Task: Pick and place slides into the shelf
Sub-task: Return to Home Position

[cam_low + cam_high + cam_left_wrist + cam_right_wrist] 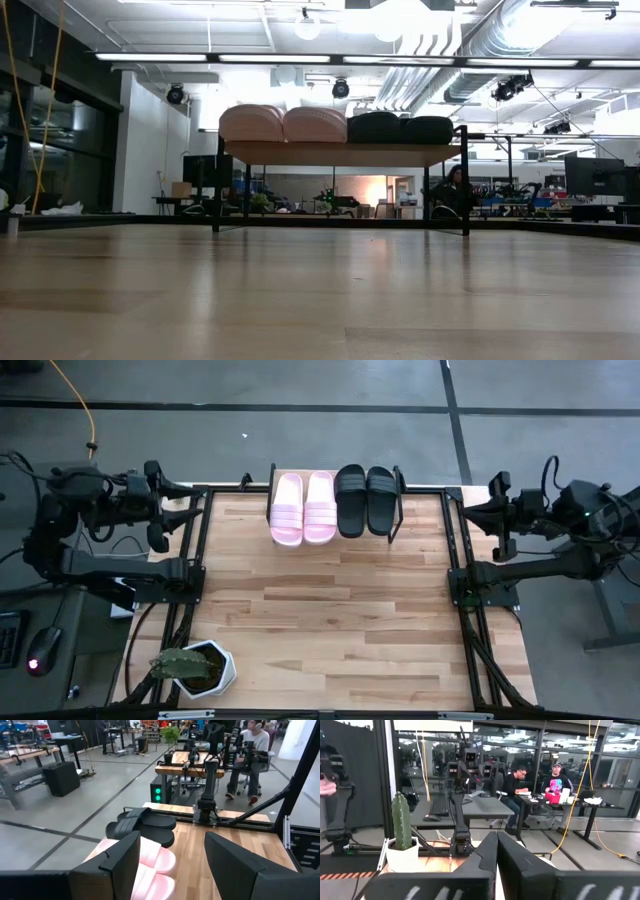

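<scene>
Slides (320, 508) are in neither hand. The left hand (171, 840) is empty, its two dark fingers spread partway. The right hand (497, 840) is also empty, its fingers pressed together with no gap to speak of. In the overhead picture both arms are folded back on their mounts, the left at the frame's left edge and the right at its right edge. Each hand points inward over a bench corner, well apart from the footwear.

All four slides rest on the shelf (340, 153), at the upper middle of the overhead frame. They stand side by side in one row, the pink pair (303, 508) on the left and the black pair (366, 500) just beside it on the right. From bench height, four rounded straps line the top board, which stands on thin black legs.

The placing looks finished, and what remains seems to be settling the arms at rest. Doing that well probably means keeping each arm tucked at its own side and high, without swinging across the shelf or brushing its legs. The left fingers may need closing to match the right.

The bench (330, 620) is pale butcher-block wood. A potted cactus (195, 668) stands near its lower left corner. Around it lies grey floor in a large open workshop with desks, monitors and ceiling ducts. Seated people (515, 787) work at distant tables.
</scene>
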